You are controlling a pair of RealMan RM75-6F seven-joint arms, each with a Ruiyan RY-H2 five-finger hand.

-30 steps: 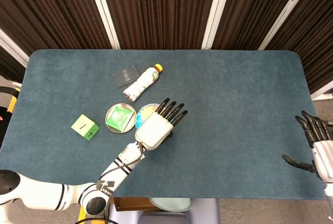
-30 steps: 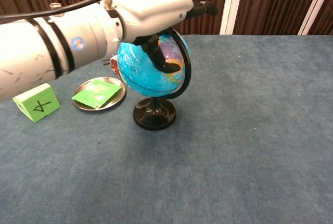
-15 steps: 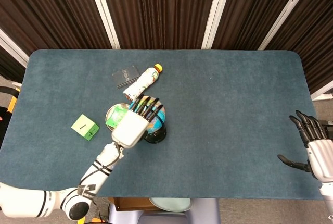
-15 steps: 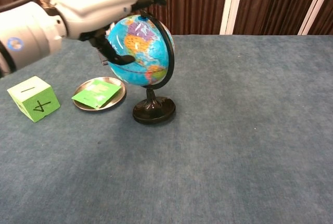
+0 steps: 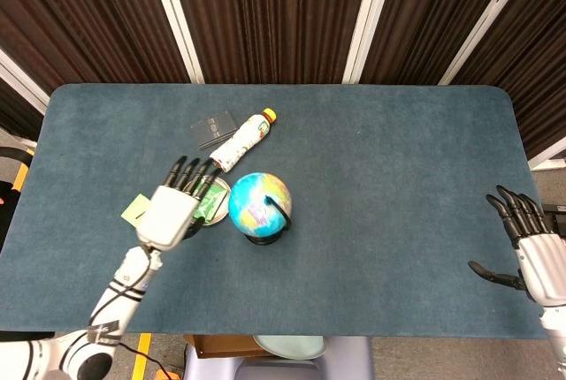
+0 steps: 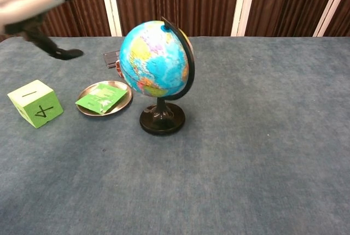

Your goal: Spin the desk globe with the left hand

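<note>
Left robot hand (image 5: 168, 212) empty, fingers spread, just left of globe (image 5: 259, 202), not touching

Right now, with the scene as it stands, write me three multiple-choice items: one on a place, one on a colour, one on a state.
1. Where does the round metal dish with the green packet sit relative to the blue desk globe on its black stand, in the chest view?
A. to its left
B. to its right
C. under its base

2. What colour is the cube marked with black lines?
A. red
B. light green
C. white

3. What is the left hand doing?
A. gripping the globe's stand
B. pinching the packet
C. holding nothing, fingers spread, clear of the globe

Answers: 1 A, the dish lies on the cloth left of the stand. 2 B, its faces are light green. 3 C, the head view shows a gap between hand and globe, nothing in the fingers.
</note>
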